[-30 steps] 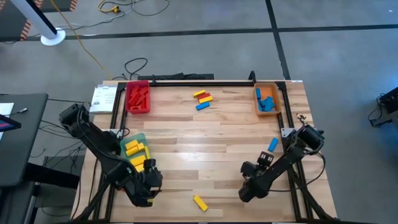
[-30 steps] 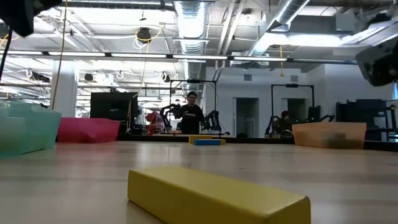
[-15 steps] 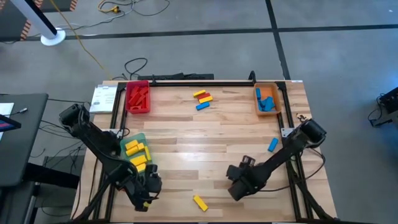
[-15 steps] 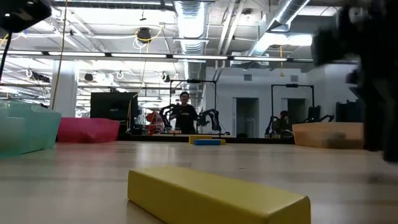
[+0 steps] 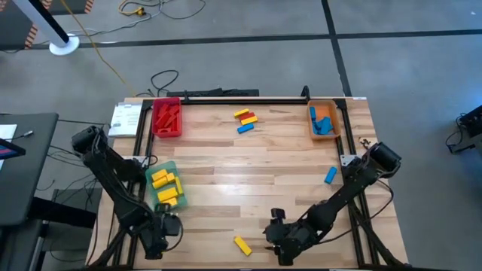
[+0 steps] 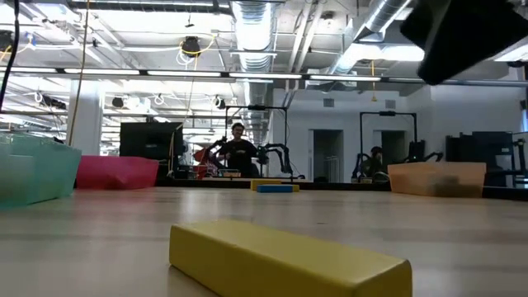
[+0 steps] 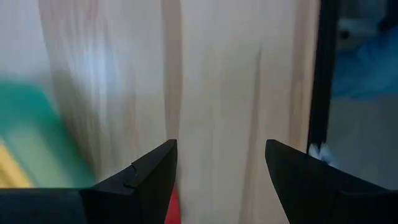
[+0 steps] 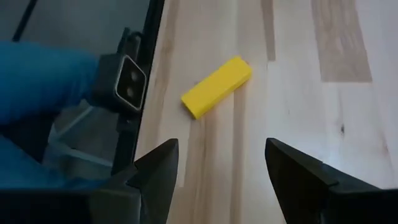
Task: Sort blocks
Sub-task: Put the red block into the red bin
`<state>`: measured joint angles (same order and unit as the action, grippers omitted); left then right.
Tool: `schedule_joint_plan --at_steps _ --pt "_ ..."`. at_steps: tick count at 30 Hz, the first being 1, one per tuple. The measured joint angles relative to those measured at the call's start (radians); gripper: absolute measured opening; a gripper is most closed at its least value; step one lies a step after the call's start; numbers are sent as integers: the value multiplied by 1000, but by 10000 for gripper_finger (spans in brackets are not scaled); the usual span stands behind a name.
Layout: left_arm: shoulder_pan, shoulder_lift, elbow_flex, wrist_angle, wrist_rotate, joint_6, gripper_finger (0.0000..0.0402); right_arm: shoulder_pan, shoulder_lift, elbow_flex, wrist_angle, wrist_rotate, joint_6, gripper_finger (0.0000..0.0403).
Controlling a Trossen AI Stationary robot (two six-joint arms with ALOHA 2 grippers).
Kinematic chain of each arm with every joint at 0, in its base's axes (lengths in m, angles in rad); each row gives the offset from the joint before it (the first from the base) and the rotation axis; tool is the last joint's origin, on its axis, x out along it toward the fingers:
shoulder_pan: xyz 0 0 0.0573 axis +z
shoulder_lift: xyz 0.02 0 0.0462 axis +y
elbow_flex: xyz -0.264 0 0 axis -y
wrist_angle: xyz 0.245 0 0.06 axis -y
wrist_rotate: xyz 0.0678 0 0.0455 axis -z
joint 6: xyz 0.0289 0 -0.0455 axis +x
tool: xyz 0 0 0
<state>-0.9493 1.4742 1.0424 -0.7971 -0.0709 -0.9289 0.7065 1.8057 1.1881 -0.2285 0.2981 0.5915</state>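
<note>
From above, the right gripper (image 5: 273,239) hangs low over the near edge of the wooden table (image 5: 256,173), fingers spread with nothing between them. A lone yellow block (image 5: 242,245) lies just beside it, toward the left arm, not touching. A single blue block (image 5: 330,175) lies well behind this gripper, near the table's right side. Farther back stands the orange tray (image 5: 323,120) with blue blocks in it. Near the table's far edge, far from both grippers, sits a small cluster of yellow, red and blue blocks (image 5: 245,120). The left gripper (image 5: 167,228) is moving at the near left corner, fingers apart and empty. Just behind it is the green tray (image 5: 162,188) holding yellow blocks, and well beyond that the red tray (image 5: 166,118) with red blocks.

At table height, the yellow block (image 6: 285,259) fills the foreground. The dark bulk of an arm shows at the upper right. The trays line the far edge, and a person (image 6: 238,153) stands in the room behind.

The left wrist view shows its two fingers (image 7: 140,177) apart over bare wood, with a blur of green tray (image 7: 31,137) off to one side.

The right wrist view shows its fingers (image 8: 155,171) wide apart and the yellow block (image 8: 216,86) lying ahead of them, slightly toward one finger, untouched.
</note>
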Motion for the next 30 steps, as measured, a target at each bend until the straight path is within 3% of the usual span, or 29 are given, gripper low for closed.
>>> schedule_joint_plan --at_steps 4,10,17,22,30 --pt "-44 0 0 -84 68 -98 240 -2 2 0 26 0 -20 255" --pt "-94 0 -3 -148 88 -200 240 -10 3 0 61 1 -56 255" --pt "-108 0 -112 7 95 -243 240 -10 3 0 71 2 -80 255" --pt "-95 0 -164 -60 98 -314 240 -10 3 0 73 2 -80 255" --pt "-91 0 -213 -2 41 -313 240 -10 3 0 72 9 -83 255"
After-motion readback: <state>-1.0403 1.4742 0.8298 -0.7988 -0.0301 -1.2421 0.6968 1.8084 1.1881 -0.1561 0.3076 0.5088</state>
